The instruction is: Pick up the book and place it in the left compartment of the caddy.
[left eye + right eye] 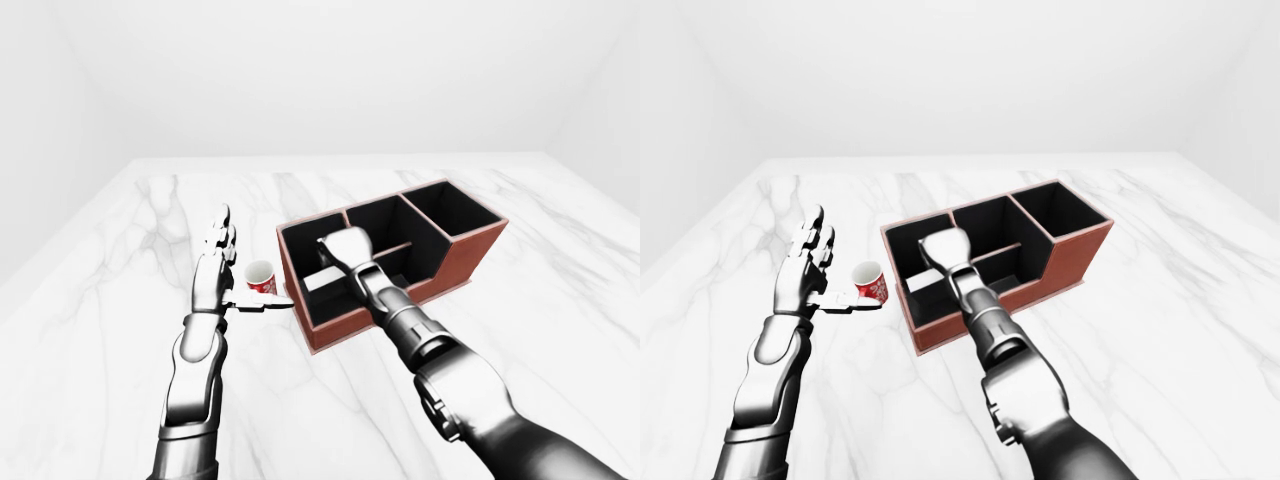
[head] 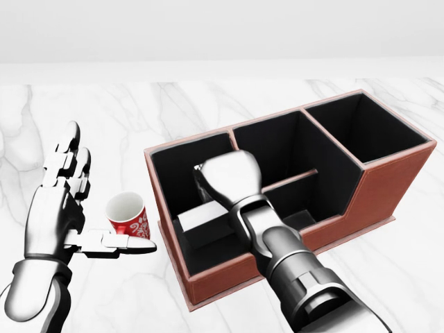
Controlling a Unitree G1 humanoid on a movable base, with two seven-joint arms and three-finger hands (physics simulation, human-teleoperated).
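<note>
1. Setting: bare simulated test room, not a furnished home or shop; plain white walls meet at soft corners, without fittings.
2. White marble worktop with grey veining fills the views to its far edge.
3. Only desk-type items on it: compartmented brown caddy, small red cup.

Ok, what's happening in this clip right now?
The robot's right hand reaches down into the left compartment of the brown, black-lined caddy on the white marble table. A pale book-like block sits low in that compartment beside the hand; whether the fingers grip it is hidden. The left hand hovers open beside a small red-and-white cup.
</note>
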